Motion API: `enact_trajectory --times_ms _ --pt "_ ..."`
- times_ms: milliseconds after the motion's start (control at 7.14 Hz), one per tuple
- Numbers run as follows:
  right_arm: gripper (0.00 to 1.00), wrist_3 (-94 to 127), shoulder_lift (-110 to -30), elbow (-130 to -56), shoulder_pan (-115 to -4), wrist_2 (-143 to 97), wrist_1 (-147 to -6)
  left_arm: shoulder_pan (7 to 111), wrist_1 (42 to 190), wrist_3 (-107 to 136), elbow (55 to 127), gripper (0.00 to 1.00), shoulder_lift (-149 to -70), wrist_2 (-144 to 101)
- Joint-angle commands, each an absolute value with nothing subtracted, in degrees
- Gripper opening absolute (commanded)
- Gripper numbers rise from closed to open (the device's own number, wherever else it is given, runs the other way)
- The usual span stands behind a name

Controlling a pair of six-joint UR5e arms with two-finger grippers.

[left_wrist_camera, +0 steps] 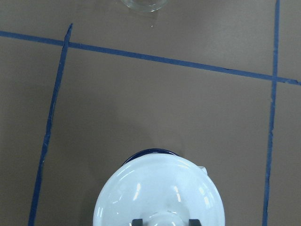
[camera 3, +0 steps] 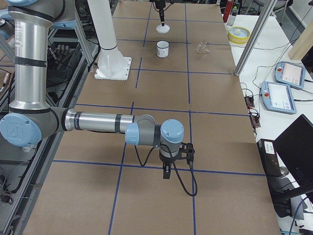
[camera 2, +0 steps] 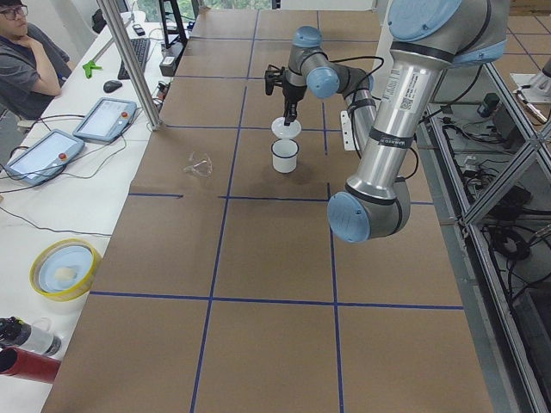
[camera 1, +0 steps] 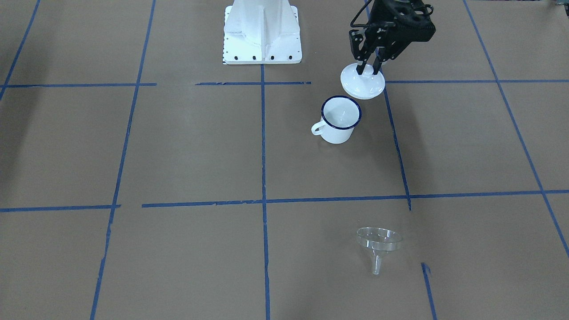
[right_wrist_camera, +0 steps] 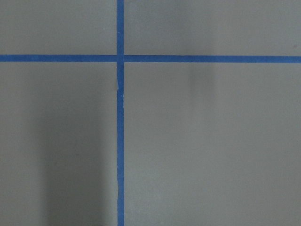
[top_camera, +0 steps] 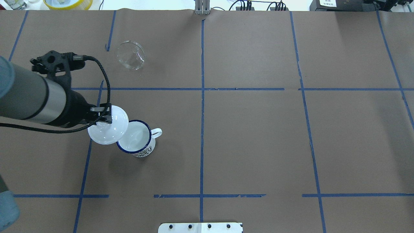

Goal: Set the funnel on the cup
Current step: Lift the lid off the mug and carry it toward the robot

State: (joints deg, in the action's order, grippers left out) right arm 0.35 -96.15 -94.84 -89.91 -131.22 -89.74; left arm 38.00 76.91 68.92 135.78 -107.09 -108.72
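Note:
The cup (camera 1: pixel 340 119) is a white mug with a dark blue rim. It stands upright and uncovered on the brown table, and also shows from overhead (top_camera: pixel 135 139). The clear funnel (camera 1: pixel 379 242) lies on its side far from the cup, toward the operators' edge (top_camera: pixel 131 55). My left gripper (camera 1: pixel 368 69) is shut on the knob of a round white lid (camera 1: pixel 362 82) and holds it in the air above the cup. In the left wrist view the lid (left_wrist_camera: pixel 160 193) hides most of the cup. My right gripper (camera 3: pixel 166 171) shows only in the exterior right view; it is open and empty.
The white robot base (camera 1: pixel 262 33) stands at the table's robot-side edge. Blue tape lines (camera 1: pixel 263 146) cross the brown paper. A yellow bowl (top_camera: pixel 68 3) and teach pendants (camera 2: pixel 103 119) lie beyond the far edge, where an operator (camera 2: pixel 26 60) sits.

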Motion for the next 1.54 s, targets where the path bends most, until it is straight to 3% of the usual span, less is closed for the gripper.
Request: enact_trajectory --times_ms 0,140,560,840,1400 --pt "1.00 0.35 -96.15 -94.83 -89.91 -131.22 -89.74 39.02 86.68 64.07 139.40 0.00 -93.49 -109.34" --pt "1.00 0.35 -96.15 -94.83 -89.91 -131.22 -89.74 38.33 95.88 65.12 136.00 0.00 -88.56 -109.25" --pt "1.00 0.35 -96.15 -94.83 -89.91 -131.22 -89.74 32.71 109.48 71.70 122.47 0.00 -88.51 -108.20" --pt "1.00 0.35 -96.15 -94.83 -89.91 -131.22 -89.74 28.93 114.93 74.96 118.06 0.00 -88.51 -104.60" --pt "1.00 0.35 -96.15 -94.92 -89.91 -131.22 -89.74 27.07 115.31 75.32 116.90 0.00 -88.51 -104.50"
